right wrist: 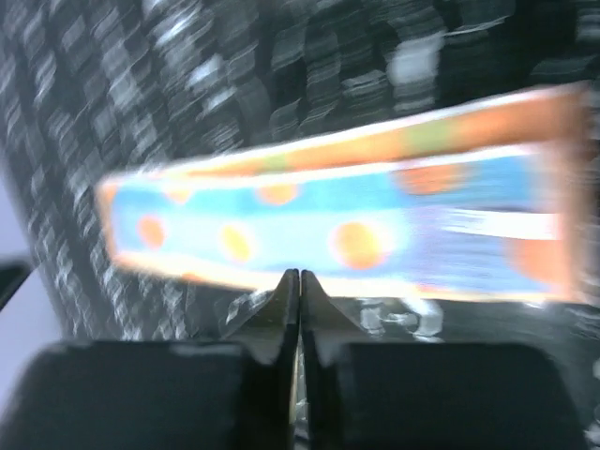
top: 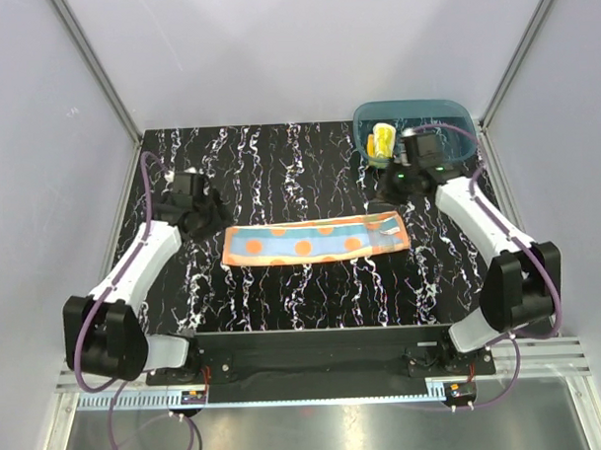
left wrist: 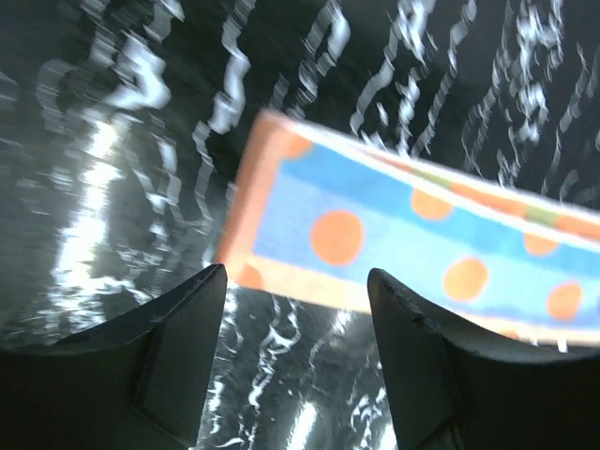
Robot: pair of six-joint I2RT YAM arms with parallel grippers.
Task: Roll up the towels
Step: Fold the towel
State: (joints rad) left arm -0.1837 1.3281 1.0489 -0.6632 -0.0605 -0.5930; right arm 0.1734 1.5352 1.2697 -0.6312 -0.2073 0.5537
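The pale blue towel with orange dots [top: 316, 240] lies folded into a long flat strip across the middle of the table. My left gripper [top: 215, 222] hovers just off the strip's left end, open with nothing between its fingers [left wrist: 296, 275]; the towel's end [left wrist: 403, 225] shows just beyond the fingertips. Close above the strip's right end is my right gripper [top: 387, 198]. Its fingers [right wrist: 299, 274] are pressed together on nothing, with the towel [right wrist: 356, 216] blurred beyond them. The yellow towel [top: 382, 141] sits bundled in the tub.
A teal translucent tub [top: 415, 106] stands at the back right corner, right behind the right wrist. The tabletop [top: 279, 166] is black with white marbling. Grey walls and metal frame posts close in the left, right and back sides.
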